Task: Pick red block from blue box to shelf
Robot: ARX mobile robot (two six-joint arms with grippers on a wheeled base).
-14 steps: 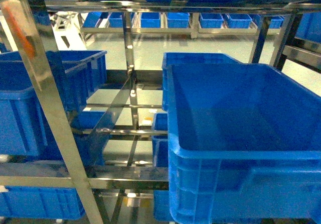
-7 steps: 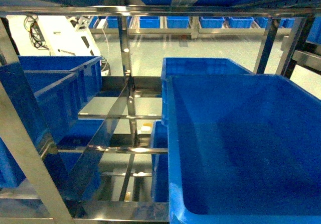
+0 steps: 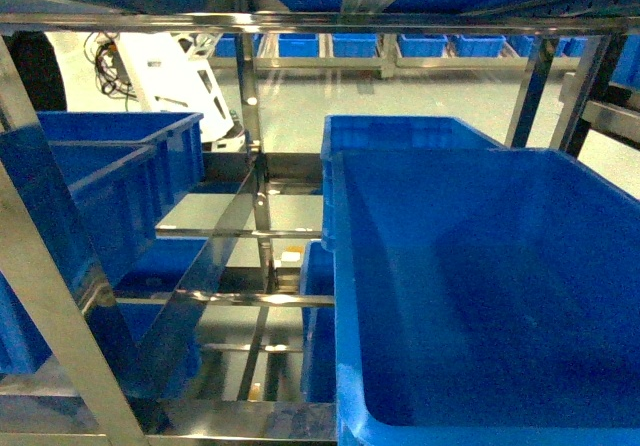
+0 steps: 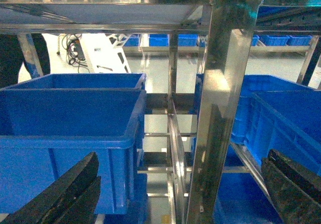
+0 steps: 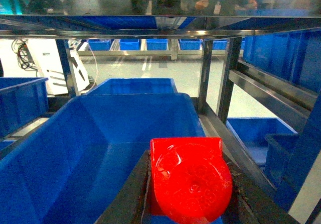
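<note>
Head view is rising and settling versus a second ago; the dark blue ribbed crate (image 3: 480,286) is now filling 3 to 6 o'clock. Right hand (image 5: 188,184) is gripping the small glossy red plastic brick (image 5: 188,181), at the tall stainless-steel shelf (image 5: 215,83). Left hand (image 4: 165,194) is hanging open, empty. Judging placement is next.

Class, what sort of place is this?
Probably a warehouse or storeroom: a stainless-steel shelf holds dark blue crates, and more crates line racks across the bare floor.
</note>
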